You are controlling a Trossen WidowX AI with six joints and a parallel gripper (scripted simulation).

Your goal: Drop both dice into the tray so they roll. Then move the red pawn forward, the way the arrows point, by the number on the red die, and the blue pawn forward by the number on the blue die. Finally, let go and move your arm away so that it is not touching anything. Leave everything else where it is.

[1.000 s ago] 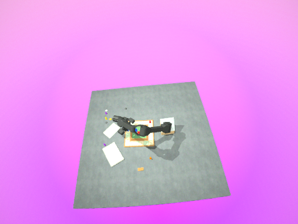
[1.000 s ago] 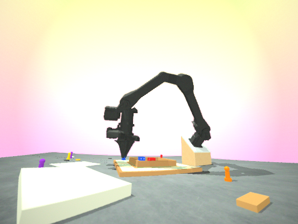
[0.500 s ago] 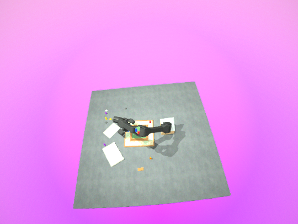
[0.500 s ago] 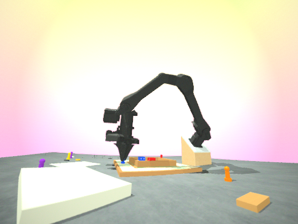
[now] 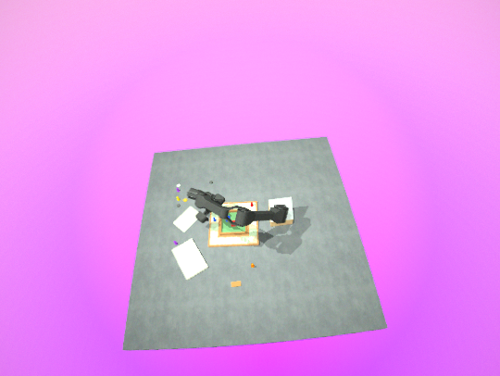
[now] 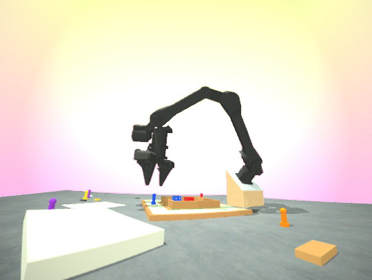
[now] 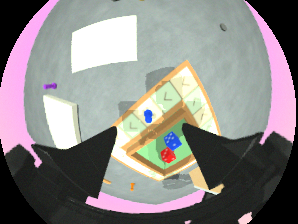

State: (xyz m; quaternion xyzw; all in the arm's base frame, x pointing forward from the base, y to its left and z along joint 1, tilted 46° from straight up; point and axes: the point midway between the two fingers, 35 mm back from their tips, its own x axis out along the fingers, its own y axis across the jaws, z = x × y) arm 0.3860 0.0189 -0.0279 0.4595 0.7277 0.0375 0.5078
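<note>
The blue pawn [image 5: 214,219] [image 6: 153,198] [image 7: 148,116] stands upright on a cream square of the board [image 5: 218,242] [image 6: 200,215] [image 7: 186,80], between two green squares. My gripper [image 6: 154,185] [image 7: 149,128] is open and empty above it, not touching it. The blue die [image 6: 176,198] [image 7: 172,141] and the red die [image 6: 189,198] [image 7: 168,155] lie close together in the tray [image 5: 233,235] [image 6: 194,204]; I cannot read their top numbers surely. The red pawn [image 5: 252,204] [image 6: 201,195] stands on the board's far side; the wrist view does not show it.
Two white slabs [image 5: 190,258] [image 5: 186,219] lie left of the board, near a purple pawn [image 5: 175,243] [image 6: 52,203] [image 7: 50,86]. An orange pawn [image 5: 253,265] [image 6: 284,218] and an orange block [image 5: 235,283] [image 6: 315,250] are in front. A yellow pawn [image 5: 178,198] [image 6: 86,195] is far left.
</note>
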